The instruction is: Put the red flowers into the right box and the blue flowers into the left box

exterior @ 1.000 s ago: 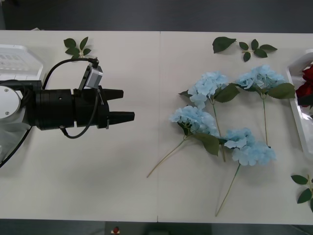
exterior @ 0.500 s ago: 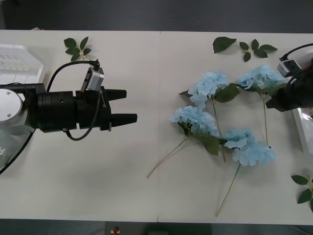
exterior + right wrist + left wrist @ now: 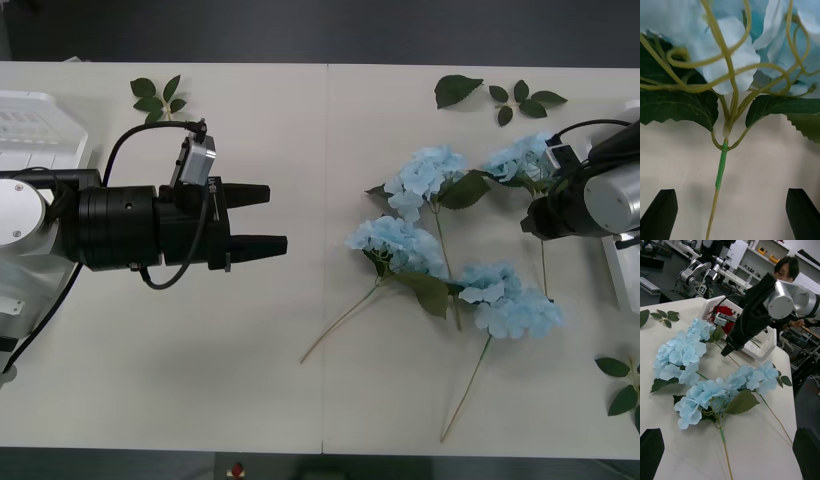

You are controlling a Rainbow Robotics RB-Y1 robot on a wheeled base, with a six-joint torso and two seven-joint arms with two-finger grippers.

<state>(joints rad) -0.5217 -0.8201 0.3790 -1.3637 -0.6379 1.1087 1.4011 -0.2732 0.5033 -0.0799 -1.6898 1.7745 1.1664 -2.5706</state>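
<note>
Several blue flowers (image 3: 425, 175) lie on the right half of the table, stems toward the front edge. My right gripper (image 3: 530, 222) hovers open over the far-right blue flower (image 3: 520, 158). In the right wrist view its gripper (image 3: 730, 217) straddles that flower's green stem (image 3: 720, 168) without touching it. My left gripper (image 3: 275, 218) stands open at mid-left, pointing at the flowers and holding nothing. The left wrist view shows the red flowers (image 3: 723, 312) lying in the right box (image 3: 763, 348), beyond my right gripper (image 3: 727, 350). The left box (image 3: 35, 120) sits at the far left.
Loose green leaf sprigs lie at the back left (image 3: 158, 97), back right (image 3: 458, 90) and front right (image 3: 625, 385). The rim of the right box (image 3: 625, 280) shows at the table's right edge. Bare tabletop lies between my left gripper and the flowers.
My right arm has come in from the right edge and now hangs over the far-right blue flower. My left gripper has crept slightly to the right.
</note>
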